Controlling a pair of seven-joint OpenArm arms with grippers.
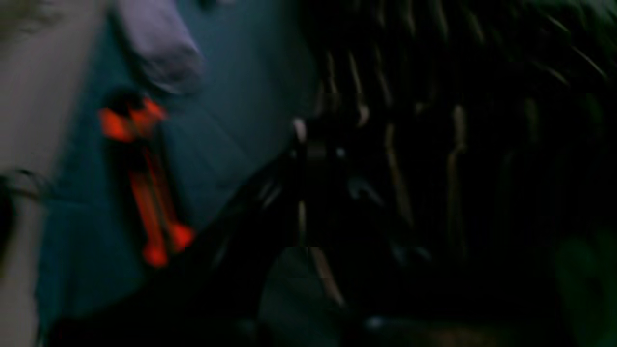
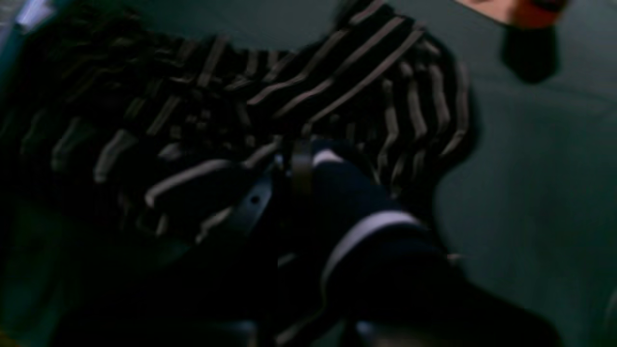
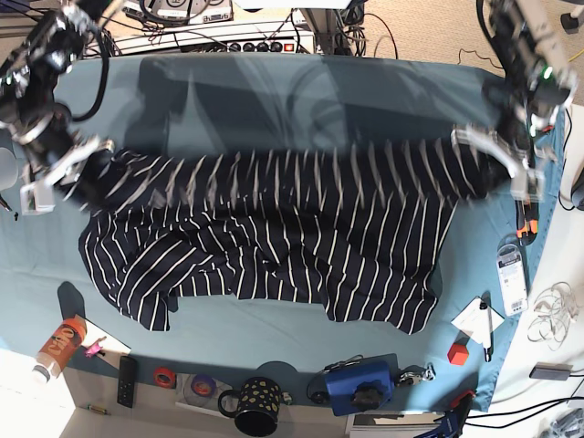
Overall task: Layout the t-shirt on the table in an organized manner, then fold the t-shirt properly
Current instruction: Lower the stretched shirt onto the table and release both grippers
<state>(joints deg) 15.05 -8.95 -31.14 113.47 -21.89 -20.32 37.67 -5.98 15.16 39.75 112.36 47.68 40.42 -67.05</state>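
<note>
The t-shirt (image 3: 274, 246) lies across the middle of the table (image 3: 274, 91), its upper edge pulled into a taut band running from nine o'clock to three o'clock, while the body sags in loose folds toward six o'clock. The right gripper (image 3: 78, 169) at nine o'clock has its jaws pressed together on one end of that band; the right wrist view shows striped cloth bunched at the fingers. The left gripper (image 3: 488, 160) at three o'clock is likewise clamped on the other end, with dark striped fabric filling its wrist view beside an orange tool (image 1: 144, 178) on the teal cloth. The shirt looks light, soft and limp: it will drape and crease, not hold shape, and thin cloth may slip from a shallow pinch. Best holds seem the shoulder seams or hem corners, gripped deep
</note>
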